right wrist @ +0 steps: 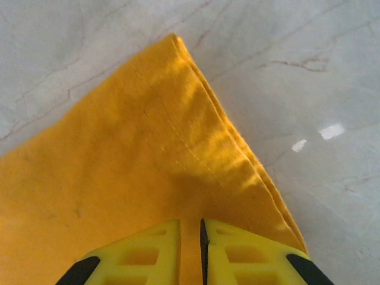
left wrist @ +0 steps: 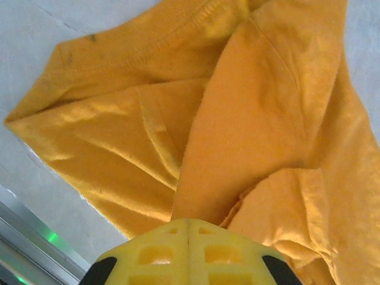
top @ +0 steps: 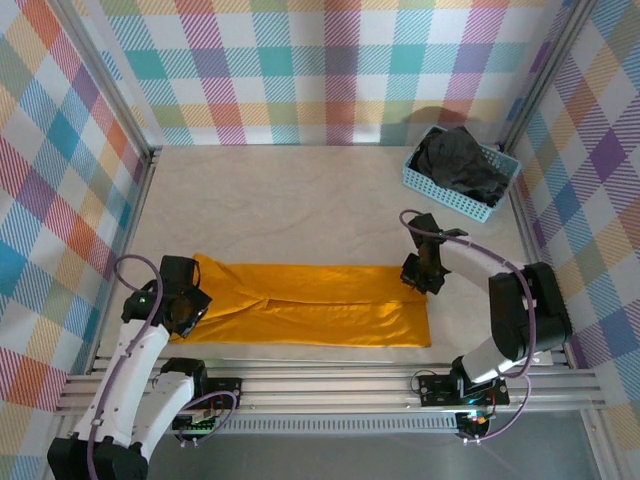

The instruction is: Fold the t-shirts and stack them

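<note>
Yellow fingertips of the left gripper [left wrist: 189, 228] are pressed together with no gap. No fold of the orange t-shirt [top: 310, 305] comes out from between them, so this gripper is shut empty above the shirt's left end. The right gripper [right wrist: 190, 228] shows only a thin slit between its fingers, with the hem corner of the same shirt flat ahead of them; I judge that it does not pinch the cloth there. The shirt lies on the table [top: 300, 200] as a long strip, folded lengthwise, between both arms. The black t-shirt [top: 460, 165] lies crumpled in the light blue basket [top: 440, 198] at the far right corner.

The step in hand seems to be the crosswise fold. To do it well, both ends should rise together, low over the table, with the strip lightly tight so the layers do not slide apart. The doubled edge on the right should be caught through all layers before lifting.
</note>
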You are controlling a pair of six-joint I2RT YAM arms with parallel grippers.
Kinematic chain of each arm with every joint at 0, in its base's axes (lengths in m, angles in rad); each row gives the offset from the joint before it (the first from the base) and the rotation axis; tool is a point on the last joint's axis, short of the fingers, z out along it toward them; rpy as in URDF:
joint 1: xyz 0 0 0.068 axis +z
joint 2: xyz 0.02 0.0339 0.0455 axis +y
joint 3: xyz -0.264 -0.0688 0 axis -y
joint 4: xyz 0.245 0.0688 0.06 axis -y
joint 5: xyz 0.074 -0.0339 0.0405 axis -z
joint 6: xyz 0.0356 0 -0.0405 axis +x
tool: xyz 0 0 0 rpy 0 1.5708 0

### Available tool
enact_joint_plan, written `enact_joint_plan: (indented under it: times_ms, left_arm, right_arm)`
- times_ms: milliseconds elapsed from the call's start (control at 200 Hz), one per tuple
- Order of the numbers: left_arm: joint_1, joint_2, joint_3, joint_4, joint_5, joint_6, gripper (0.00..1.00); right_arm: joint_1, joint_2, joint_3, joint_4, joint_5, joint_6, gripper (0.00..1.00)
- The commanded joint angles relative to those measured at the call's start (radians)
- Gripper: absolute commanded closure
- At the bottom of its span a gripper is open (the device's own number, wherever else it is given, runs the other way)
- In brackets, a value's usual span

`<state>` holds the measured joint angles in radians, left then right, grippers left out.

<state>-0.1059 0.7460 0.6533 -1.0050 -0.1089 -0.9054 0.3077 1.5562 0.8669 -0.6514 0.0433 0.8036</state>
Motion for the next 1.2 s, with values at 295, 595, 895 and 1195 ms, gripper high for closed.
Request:
enact_joint_plan:
  times_ms: [295,595,895,1195]
  left_arm:
    - [-0.202,0.005,0.068,-0.171,-0.089,-0.153,1.00]
    - [-0.308,0.056,0.024,-0.113,-0.124,-0.231,1.00]
    - [-0.353,0.141,-0.030,0.028,-0.078,-0.234,1.00]
    - [-0.406,0.250,0.001,0.090,-0.083,-0.212,1.00]
  right_arm:
    - [0.004,0.039,0.044,-0.019,0.015,-0.009,0.83]
    - [0.004,0.035,0.044,-0.022,0.015,-0.006,0.83]
    - [0.123,0.004,0.152,-0.107,0.119,-0.043,0.82]
    - [0.142,0.029,0.137,-0.077,0.090,-0.015,0.82]
